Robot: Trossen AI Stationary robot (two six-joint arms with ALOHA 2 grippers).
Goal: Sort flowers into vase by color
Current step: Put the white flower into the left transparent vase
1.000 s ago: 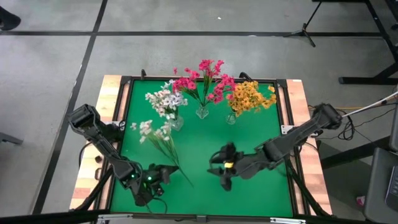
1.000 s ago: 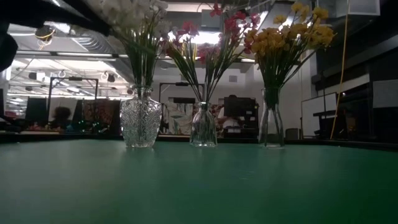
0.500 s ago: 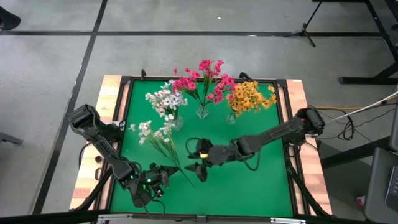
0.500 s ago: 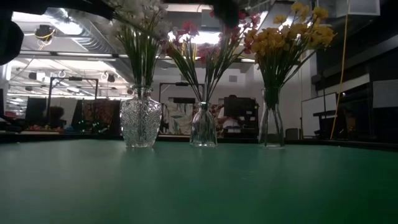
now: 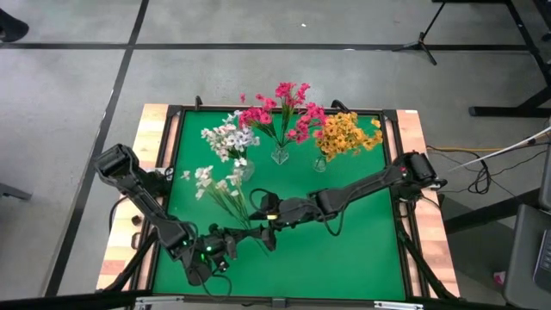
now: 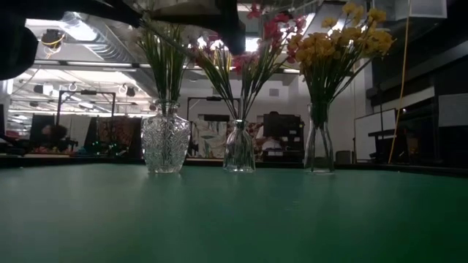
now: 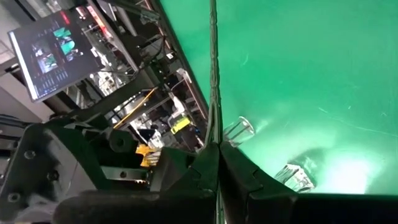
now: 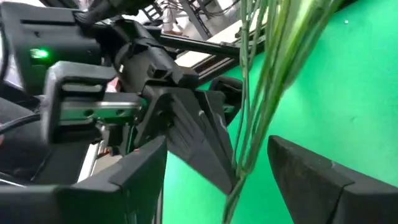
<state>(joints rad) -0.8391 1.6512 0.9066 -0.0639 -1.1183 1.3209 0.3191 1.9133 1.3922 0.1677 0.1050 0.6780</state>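
Between wide-open right gripper (image 8: 249,168) fingers, white sprig (image 5: 225,196) stems, left gripper (image 7: 219,163) clamped on them

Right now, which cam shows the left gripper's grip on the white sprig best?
Left wrist view: the left gripper is shut on the stem of the white sprig, seen close. The right wrist view shows the same pinch past the open right gripper. The high view shows the whole sprig but small. The low view does not show the grip.

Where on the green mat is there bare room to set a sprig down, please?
The mat is bare along the right edge and front right. It is crowded at the back by the three vases and front left, where both pincers meet at the white sprig.
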